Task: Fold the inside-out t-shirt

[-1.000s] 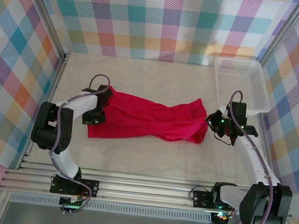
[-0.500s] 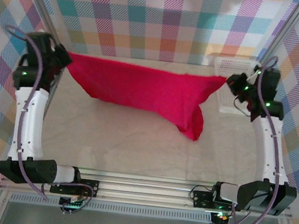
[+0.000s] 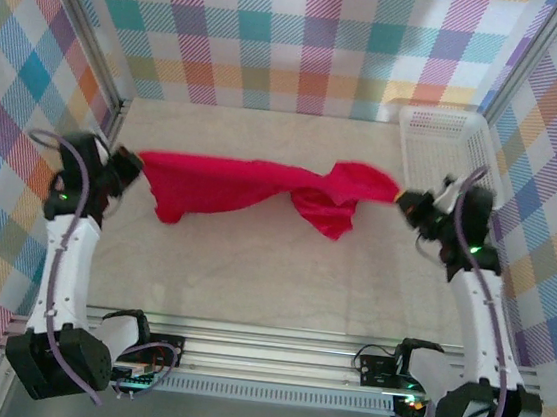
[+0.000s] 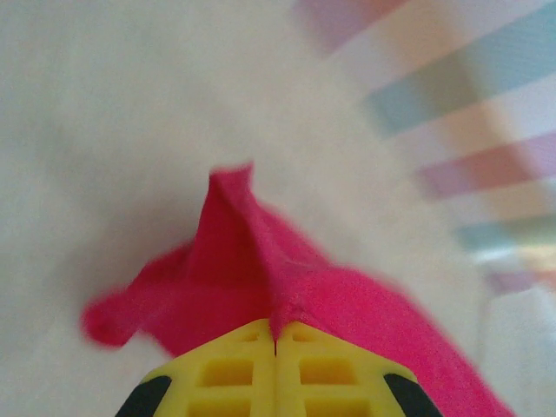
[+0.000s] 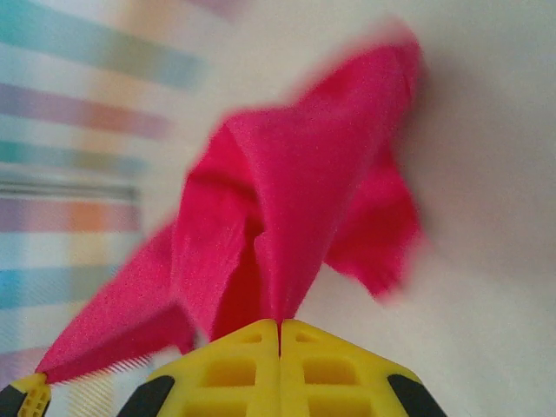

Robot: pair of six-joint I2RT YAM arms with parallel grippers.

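The bright red soft fabric t-shirt (image 3: 226, 184) is stretched across the pale bench (image 3: 251, 276) between the two arms, one end clenched in the left gripper (image 3: 130, 165) and the other in the right gripper (image 3: 403, 200).

No readable text or labels anywhere (just plaid).

Plain crimson-red t-shirt (image 3: 231, 185), white mesh basket (image 3: 456, 148), pastel plaid walls (image 3: 308, 41), cream worktop (image 3: 272, 268), yellow fingers (image 4: 230, 373).
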